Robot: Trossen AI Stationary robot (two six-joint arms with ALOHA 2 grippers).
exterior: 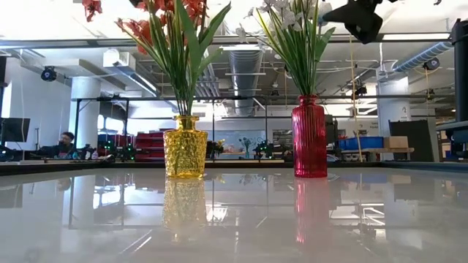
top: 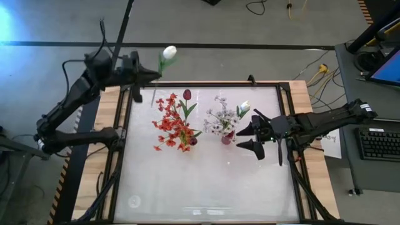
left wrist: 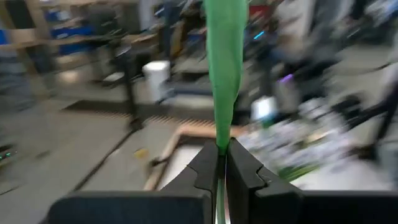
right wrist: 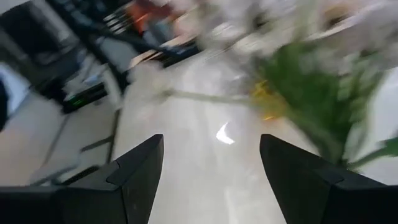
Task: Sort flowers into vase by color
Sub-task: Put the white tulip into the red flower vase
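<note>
My left gripper (top: pixel 155 75) is raised over the table's far left corner, shut on a white tulip (top: pixel 169 53) with a green stem. A yellow vase (exterior: pixel 184 146) holds red-orange sprays (top: pixel 172 125) and a dark red tulip (top: pixel 187 95). To its right, a red vase (exterior: pixel 309 136) holds white sprays (top: pixel 220 119) and a white tulip bud (top: pixel 244 105). My right gripper (top: pixel 245 136) hangs open just right of the red vase, above table height, with nothing between its fingers. My left gripper pinches the white tulip's green stem and leaf (left wrist: pixel 221 144) between its two fingers. The fingers point about level toward the table's right. The green part runs out past the fingertips to the white bloom (top: pixel 169 52). The tulip is lifted clear of the table.
The glossy white tabletop (top: pixel 206 181) lies bare on the near side of the two vases. A keyboard (top: pixel 380 142) and papers sit beyond the table's right edge. Cables run over the floor behind the far edge.
</note>
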